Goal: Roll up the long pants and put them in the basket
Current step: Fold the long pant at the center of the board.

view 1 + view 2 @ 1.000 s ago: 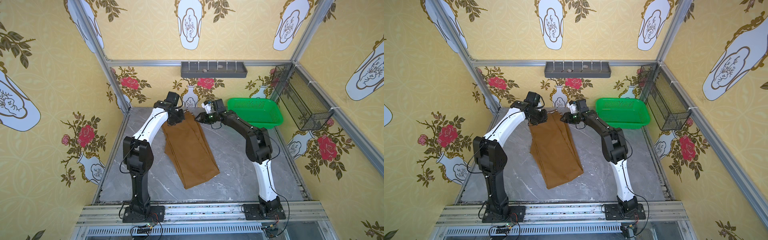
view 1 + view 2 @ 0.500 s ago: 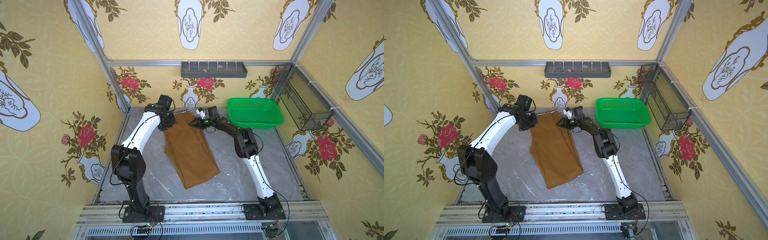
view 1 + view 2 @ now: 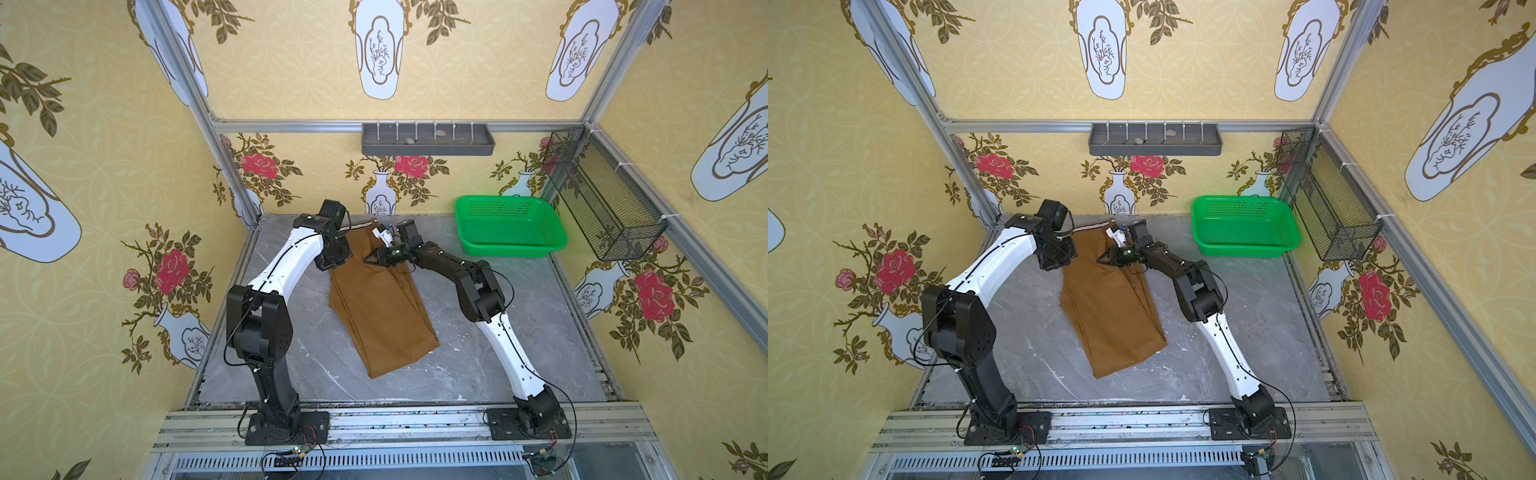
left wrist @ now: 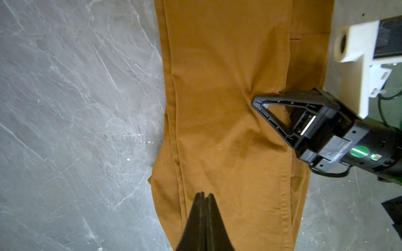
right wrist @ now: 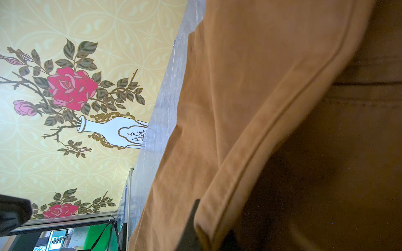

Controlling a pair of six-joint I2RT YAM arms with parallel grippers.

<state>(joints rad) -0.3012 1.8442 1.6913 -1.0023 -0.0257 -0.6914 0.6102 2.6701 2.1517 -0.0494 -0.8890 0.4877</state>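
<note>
Early yet: pants (image 3: 382,307) lay unrolled on the table (image 3: 478,353). Right claw (image 4: 256,102) was pinched on a fold near the waist; left claw (image 4: 203,195) closed, hold unclear. Next move would need an even first turn.

Folded brown pants (image 3: 1111,309) on a grey table (image 3: 1246,332); left arm (image 3: 1000,257) and right arm (image 3: 1183,274) reach their far end; green basket (image 3: 1246,249) nearby.

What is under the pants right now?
Only the grey table shows around the pants; they lie on it. Anything beneath the cloth is covered.
</note>
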